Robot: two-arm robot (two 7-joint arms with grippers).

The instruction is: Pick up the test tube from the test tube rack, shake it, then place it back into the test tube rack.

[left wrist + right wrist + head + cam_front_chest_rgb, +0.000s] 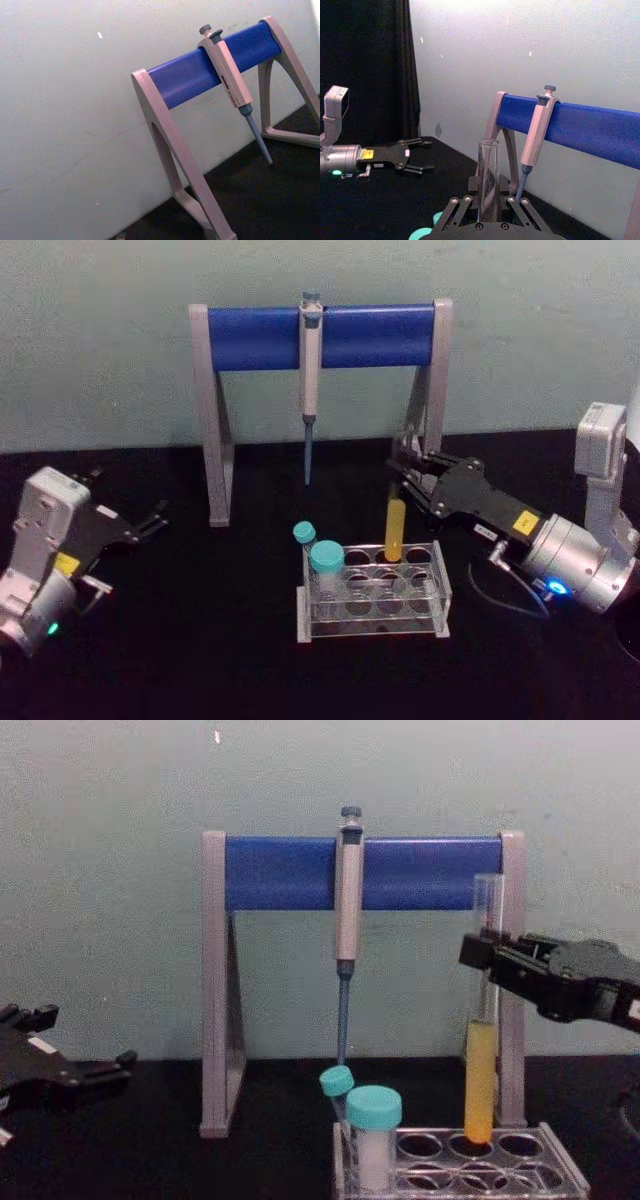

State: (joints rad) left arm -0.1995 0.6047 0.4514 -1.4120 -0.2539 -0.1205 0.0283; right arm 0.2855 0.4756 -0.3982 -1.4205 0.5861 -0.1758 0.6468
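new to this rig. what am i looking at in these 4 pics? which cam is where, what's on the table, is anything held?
It's a two-armed robot with a gripper on each arm. All four pictures show one moment: one camera on its head looks down, one on its chest looks across the table, and one sits on each wrist.

On the black table stands a clear rack with two teal-capped vials. Behind it is a grey stand with a blue bar, and a pipette hangs from the bar.

The right gripper appears shut on the upper part of a glass tube with yellow liquid. The tube is upright, its bottom at a back-row hole of the rack. The left gripper is open, parked off to the left, holding nothing.
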